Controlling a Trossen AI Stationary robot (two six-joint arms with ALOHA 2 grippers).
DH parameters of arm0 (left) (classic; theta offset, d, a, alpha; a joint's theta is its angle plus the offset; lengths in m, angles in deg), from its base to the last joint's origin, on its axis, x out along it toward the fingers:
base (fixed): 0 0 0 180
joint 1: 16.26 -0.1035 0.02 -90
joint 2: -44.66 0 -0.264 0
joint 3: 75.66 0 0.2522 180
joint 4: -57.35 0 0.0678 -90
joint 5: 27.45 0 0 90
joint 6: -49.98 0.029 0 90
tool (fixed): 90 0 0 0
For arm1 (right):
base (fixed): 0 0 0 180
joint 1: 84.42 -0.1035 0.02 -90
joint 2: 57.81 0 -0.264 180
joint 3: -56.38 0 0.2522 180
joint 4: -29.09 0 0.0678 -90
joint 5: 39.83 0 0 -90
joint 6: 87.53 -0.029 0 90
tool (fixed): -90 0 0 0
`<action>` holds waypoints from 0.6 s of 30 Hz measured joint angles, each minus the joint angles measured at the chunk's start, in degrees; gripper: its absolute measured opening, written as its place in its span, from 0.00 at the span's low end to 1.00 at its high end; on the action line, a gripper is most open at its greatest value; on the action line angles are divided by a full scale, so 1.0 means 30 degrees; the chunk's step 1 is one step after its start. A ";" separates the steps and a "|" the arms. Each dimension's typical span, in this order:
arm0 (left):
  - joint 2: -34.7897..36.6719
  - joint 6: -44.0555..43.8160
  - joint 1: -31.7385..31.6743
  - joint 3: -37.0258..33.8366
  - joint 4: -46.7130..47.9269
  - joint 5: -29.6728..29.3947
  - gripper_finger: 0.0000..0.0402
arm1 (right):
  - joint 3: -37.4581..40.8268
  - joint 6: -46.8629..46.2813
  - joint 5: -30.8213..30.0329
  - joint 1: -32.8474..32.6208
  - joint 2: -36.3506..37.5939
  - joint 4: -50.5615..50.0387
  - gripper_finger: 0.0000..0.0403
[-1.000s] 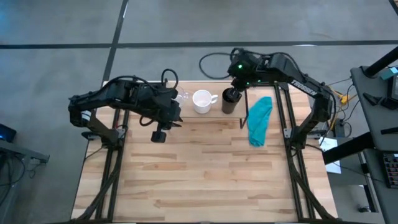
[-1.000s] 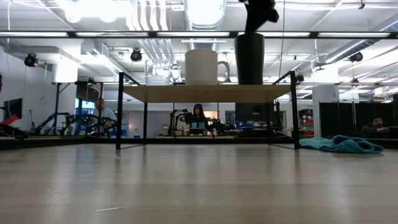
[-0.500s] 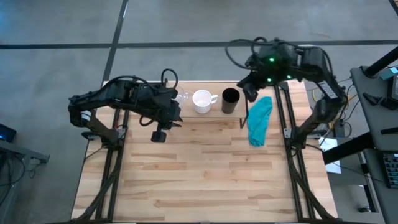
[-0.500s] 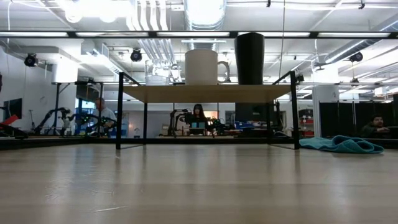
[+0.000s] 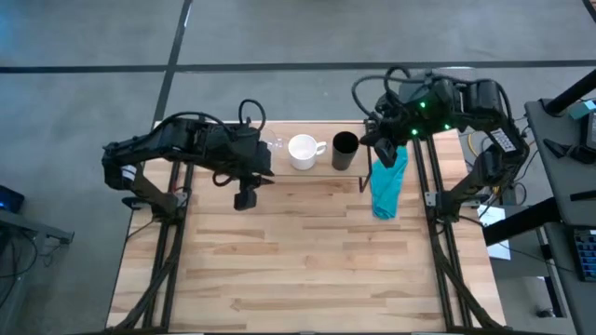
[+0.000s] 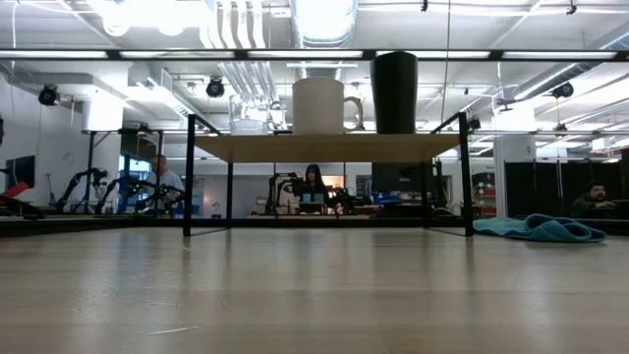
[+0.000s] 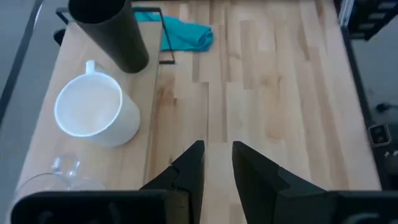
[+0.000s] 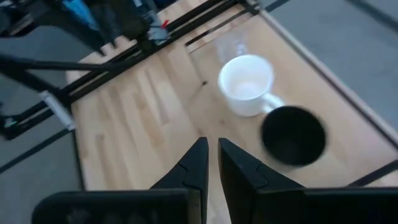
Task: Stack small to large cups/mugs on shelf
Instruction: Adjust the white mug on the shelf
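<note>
The shelf (image 5: 321, 167) stands at the table's far edge. On its board, in a row from left to right, stand the clear glass cup (image 5: 275, 144), the white mug (image 5: 303, 151) and the black cup (image 5: 345, 151), each upright on its base. The low view shows the same row: glass cup (image 6: 246, 113), mug (image 6: 319, 105), black cup (image 6: 394, 92). My left gripper (image 5: 244, 197) hovers over the table just near of the shelf's left end, its fingers a narrow gap apart (image 7: 217, 149). My right gripper (image 5: 380, 152) is raised beside the shelf's right end, shut (image 8: 212, 146), clear of the black cup (image 8: 292, 135).
A teal cloth (image 5: 388, 179) lies crumpled on the table right of the shelf, below my right gripper. The wide near half of the wooden table (image 5: 307, 270) is bare. People and equipment show in the room beyond the table in the low view.
My right gripper has come off the black cup's rim, risen out of the low view and moved toward the table's right edge. The black cup stays upright on the shelf. My left gripper has stayed almost in place.
</note>
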 joint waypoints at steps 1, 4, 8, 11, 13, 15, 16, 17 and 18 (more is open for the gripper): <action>-0.0045 -0.0133 0.0001 0.0000 -0.0248 0.0007 0.17 | 0.0033 -0.0223 -0.0001 -0.0326 -0.0001 0.0006 0.08; -0.0115 -0.0161 0.0029 -0.0093 -0.1166 0.0015 0.17 | 0.0348 -0.0526 -0.0080 -0.1513 0.0002 0.0187 0.08; -0.0079 -0.0161 0.0018 -0.1301 -0.3060 0.0015 0.17 | 0.1164 -0.1658 -0.1012 -0.3100 -0.0005 0.0551 0.08; -0.0063 -0.0183 0.0015 -0.2366 -0.4168 0.0015 0.17 | 0.2055 -0.2441 -0.2696 -0.4140 -0.0005 0.0594 0.08; 0.0007 -0.0197 0.0015 -0.3349 -0.5161 0.0021 0.17 | 0.2837 -0.3176 -0.3670 -0.4684 -0.0005 0.0591 0.08; -0.0002 -0.0205 0.0015 -0.4407 -0.6053 0.0022 0.17 | 0.3580 -0.4068 -0.4837 -0.5205 -0.0020 0.0603 0.08; -0.0026 -0.0212 0.0015 -0.4930 -0.6552 0.0022 0.17 | 0.3981 -0.4478 -0.5423 -0.5446 -0.0020 0.0619 0.08; -0.0028 -0.0221 0.0015 -0.5478 -0.7173 0.0022 0.17 | 0.4364 -0.4857 -0.6017 -0.5648 -0.0020 0.0621 0.08; -0.0028 -0.0265 0.0015 -0.6012 -0.7872 0.0022 0.17 | 0.4747 -0.5291 -0.6586 -0.5842 -0.0020 0.0657 0.08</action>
